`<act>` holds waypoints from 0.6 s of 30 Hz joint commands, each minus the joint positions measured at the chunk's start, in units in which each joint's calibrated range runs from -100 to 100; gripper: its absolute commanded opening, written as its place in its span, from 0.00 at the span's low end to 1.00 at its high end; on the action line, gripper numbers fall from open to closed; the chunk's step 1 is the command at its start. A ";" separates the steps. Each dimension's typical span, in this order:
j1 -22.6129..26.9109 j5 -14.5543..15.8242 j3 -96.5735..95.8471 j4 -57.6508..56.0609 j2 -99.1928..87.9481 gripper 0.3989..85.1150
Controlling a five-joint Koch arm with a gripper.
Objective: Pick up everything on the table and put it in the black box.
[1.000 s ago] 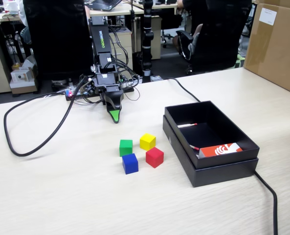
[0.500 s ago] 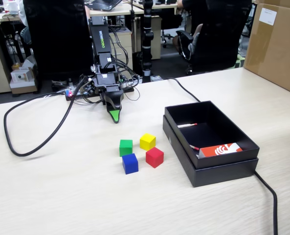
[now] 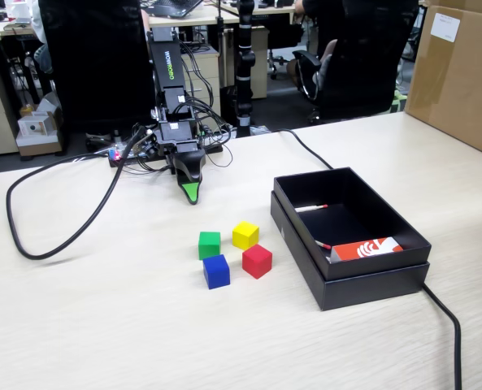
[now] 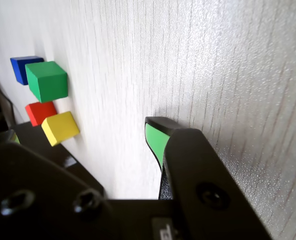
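Note:
Four small cubes sit close together on the beige table (image 3: 102, 325): green (image 3: 210, 244), yellow (image 3: 245, 235), blue (image 3: 216, 271) and red (image 3: 257, 261). The black box (image 3: 371, 288) stands to their right in the fixed view. My gripper (image 3: 192, 193) points down at the table behind the cubes and holds nothing. In the wrist view the gripper (image 4: 83, 134) is open, with bare table between its green-padded jaws. There the cubes lie at the left: blue (image 4: 23, 67), green (image 4: 48, 80), red (image 4: 39, 111), yellow (image 4: 60, 127).
An orange-and-white packet (image 3: 366, 249) and a thin white pen (image 3: 312, 208) lie inside the box. A black cable (image 3: 62, 236) loops over the table's left part and another (image 3: 448, 325) runs past the box. A brown carton (image 3: 460, 73) stands at the far right.

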 commanded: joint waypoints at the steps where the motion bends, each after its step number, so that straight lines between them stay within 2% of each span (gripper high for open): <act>1: -0.05 -0.34 -1.94 -1.26 0.00 0.58; 18: 0.10 -0.34 -1.76 -1.26 0.00 0.58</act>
